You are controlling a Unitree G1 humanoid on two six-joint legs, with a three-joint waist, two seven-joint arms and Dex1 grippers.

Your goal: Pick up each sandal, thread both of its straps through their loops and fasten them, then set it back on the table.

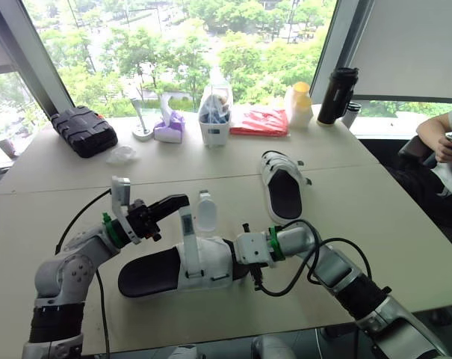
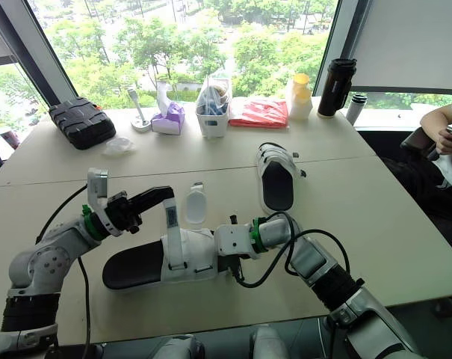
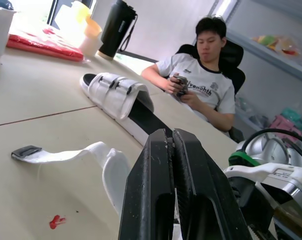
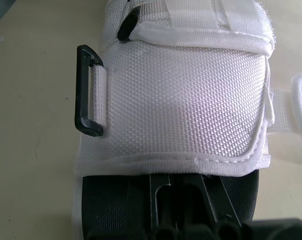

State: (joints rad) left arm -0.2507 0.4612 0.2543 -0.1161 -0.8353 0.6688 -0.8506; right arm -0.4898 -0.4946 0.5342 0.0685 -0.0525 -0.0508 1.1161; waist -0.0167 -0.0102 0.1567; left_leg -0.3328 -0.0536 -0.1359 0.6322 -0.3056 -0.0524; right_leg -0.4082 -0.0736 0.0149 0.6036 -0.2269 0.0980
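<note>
The near sandal point(image 1: 203, 269), white upper on a black sole, lies at the front of the table point(image 1: 375, 217). My right gripper point(image 4: 183, 197) is shut on the edge of its sole, just below the white upper and its black loop point(image 4: 88, 90). One strap point(image 1: 187, 235) stands upright from the sandal, and my left gripper point(image 1: 179, 202) is shut at its top end, apparently pinching it. The other strap point(image 1: 205, 212) lies flat on the table. A second sandal point(image 1: 284, 187) rests further back to the right with its straps closed.
Along the back edge stand a black case point(image 1: 84, 131), a tissue pack point(image 1: 168, 127), a white cup of items point(image 1: 214, 120), a red packet point(image 1: 259, 121), a yellow bottle point(image 1: 299, 105) and a black flask point(image 1: 338, 96). A person point(image 1: 442, 134) sits at the far right.
</note>
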